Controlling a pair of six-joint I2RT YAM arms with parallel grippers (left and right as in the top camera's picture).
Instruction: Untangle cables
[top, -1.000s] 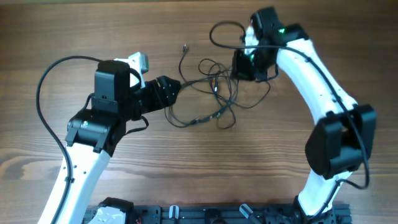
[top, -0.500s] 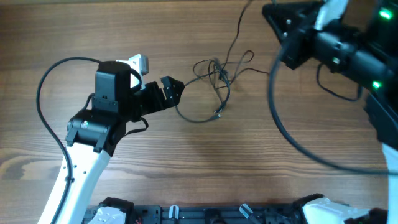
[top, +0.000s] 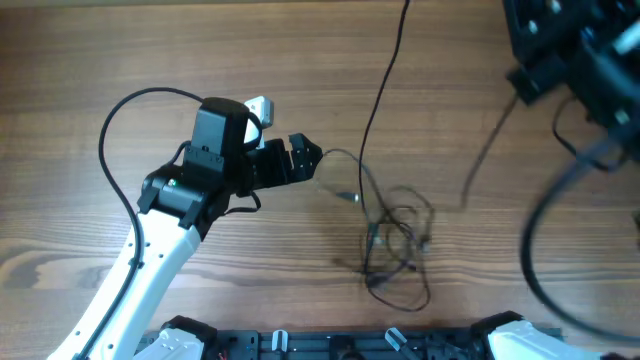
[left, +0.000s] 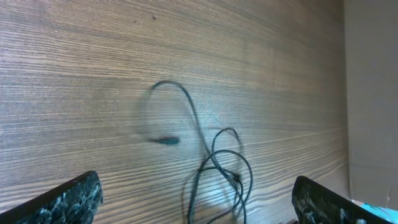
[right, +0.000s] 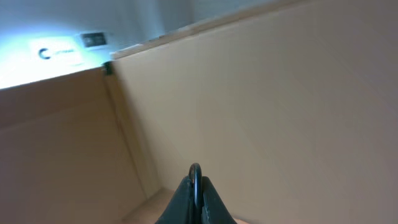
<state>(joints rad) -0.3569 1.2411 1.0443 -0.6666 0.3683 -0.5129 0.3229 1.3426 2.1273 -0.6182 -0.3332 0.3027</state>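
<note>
Thin dark cables (left: 211, 155) lie looped on the wooden table (left: 93, 62). The left gripper (left: 196, 202) fingers (left: 68, 199) are spread wide.

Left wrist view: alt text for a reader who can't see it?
Loose, overlapping loops of thin dark cables lie on a brown wood-grain table, with one small blurred plug end. The left claw is wide open and empty, its black fingers framing the bottom corners.

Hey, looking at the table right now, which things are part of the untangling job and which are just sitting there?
Part of the job: cables, tangled on the table, one strand lifted; left gripper, open beside them; right gripper, shut on a strand.
Just there: left arm's thick black lead; black rail at the table's edge.
</note>
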